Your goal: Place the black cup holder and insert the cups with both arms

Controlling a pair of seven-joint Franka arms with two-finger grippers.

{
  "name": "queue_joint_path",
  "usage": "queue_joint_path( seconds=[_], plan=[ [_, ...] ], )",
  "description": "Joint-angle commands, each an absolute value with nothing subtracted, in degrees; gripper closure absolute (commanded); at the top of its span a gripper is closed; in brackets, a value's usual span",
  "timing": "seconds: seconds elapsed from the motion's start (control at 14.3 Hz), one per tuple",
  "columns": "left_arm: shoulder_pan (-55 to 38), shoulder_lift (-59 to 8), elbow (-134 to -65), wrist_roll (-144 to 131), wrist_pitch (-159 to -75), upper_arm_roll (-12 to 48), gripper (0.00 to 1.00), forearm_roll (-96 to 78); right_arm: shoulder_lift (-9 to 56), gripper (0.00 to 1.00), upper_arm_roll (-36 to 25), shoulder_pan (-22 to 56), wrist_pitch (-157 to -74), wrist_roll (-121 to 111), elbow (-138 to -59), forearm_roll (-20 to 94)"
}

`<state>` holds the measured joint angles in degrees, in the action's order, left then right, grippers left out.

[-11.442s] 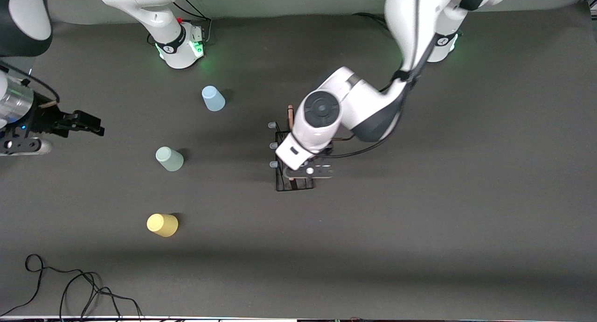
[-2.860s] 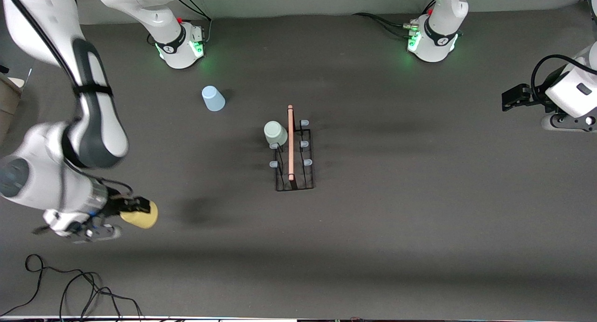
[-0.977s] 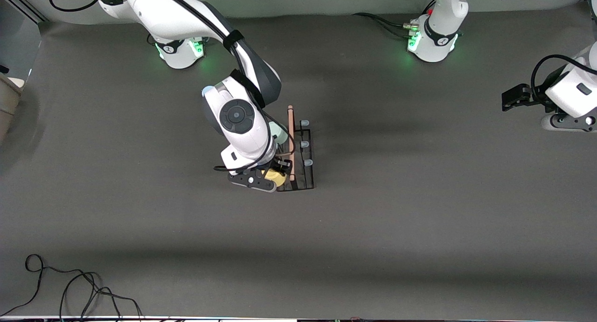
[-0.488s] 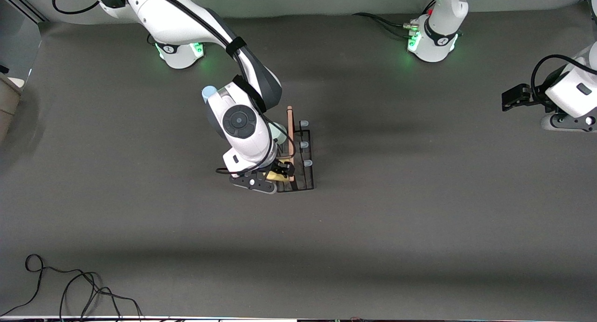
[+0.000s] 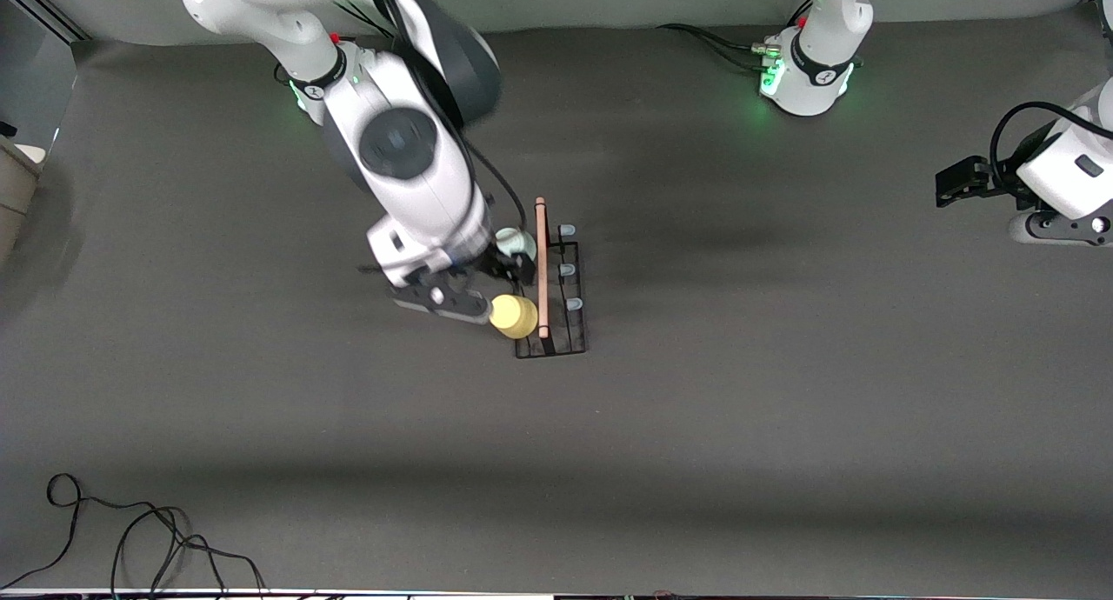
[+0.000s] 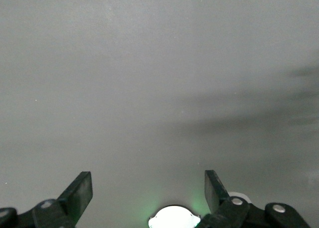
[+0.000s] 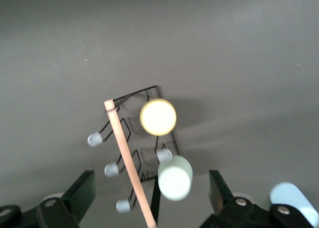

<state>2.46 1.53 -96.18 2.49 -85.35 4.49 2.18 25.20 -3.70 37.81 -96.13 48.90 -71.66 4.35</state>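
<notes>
Now, jaws apart and empty, the right gripper (image 5: 487,287) hangs over the black cup holder (image 5: 551,322) mid-desk, yellow cup (image 5: 514,316) and green cup (image 5: 516,243) pegged; a careless swing could snag its rod handle (image 5: 541,265). Left gripper (image 5: 956,183) waits, jaws apart.

Even, soft overhead light falls on the dull grey bench (image 5: 783,409), with no glare. Broad faint shadow bands cross it, and green glows mark both arm bases. The right arm (image 5: 409,148) is motion-blurred. Below the right claw (image 7: 149,198), the yellow cup (image 7: 158,116) looks slightly soft.
</notes>
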Motion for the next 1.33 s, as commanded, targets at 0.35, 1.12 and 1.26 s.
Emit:
queue_joint_path(
  seconds=[0.35,1.12,1.26],
  plan=[
    [2.72,1.41,-95.27,3.16,-84.29,4.57,0.0,1.76,6.97,0.0,-8.18,27.99,-85.6,25.44,-82.59,3.52],
    [2.72,1.41,-95.27,3.16,-84.29,4.57,0.0,1.76,0.35,0.0,-7.65,5.37,-90.7,-3.07,-92.46,-0.44],
    [2.72,1.41,-95.27,3.16,-84.29,4.57,0.0,1.76,0.79,0.0,-7.65,4.48,-90.44,-3.08,-91.94,-0.44]
  ],
)
